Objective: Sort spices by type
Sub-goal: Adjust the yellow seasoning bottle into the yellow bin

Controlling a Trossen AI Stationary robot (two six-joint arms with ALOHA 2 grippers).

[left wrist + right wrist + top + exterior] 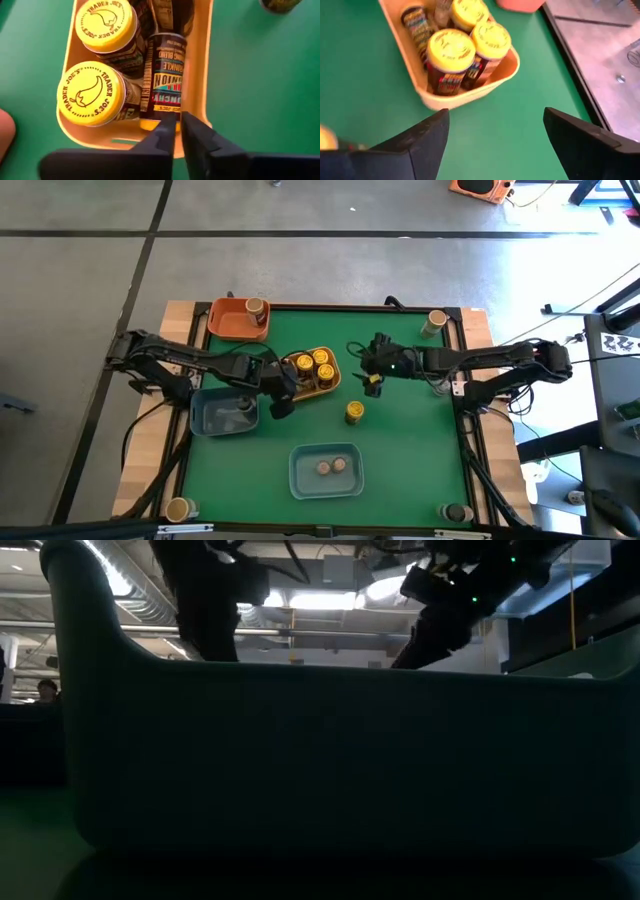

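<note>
**Spice jars in trays, end effectors beside the yellow tray**

Four yellow-lidded jars point(312, 365) packed upright in the yellow tray point(333, 381) near the middle of the green table point(420, 440), with one dark-labelled jar point(162, 75) lying on its side against the tray wall. One more yellow-lidded jar point(354, 412) upright on the bare table, just beyond the yellow tray toward the front. Two tan-lidded jars point(331, 467) side by side in the blue tray point(300, 480) at the front centre. One tan-lidded jar point(256, 307) in the orange tray point(222, 323) at the back left. Another blue tray point(205, 420) at the left, with something dark inside, too unclear to name. Single jars parked on the green surface near its corners, among them a corner jar point(435, 322) at back right.

Left end effector point(281, 395) at the yellow tray's left edge, fingers point(165, 135) closed together, empty, tips just over the tray rim beside the lying jar. Right end effector point(374, 380) just right of the yellow tray, fingers point(427, 135) spread wide, holding nothing, above bare table.

Low view blocked by a tray wall.
</note>
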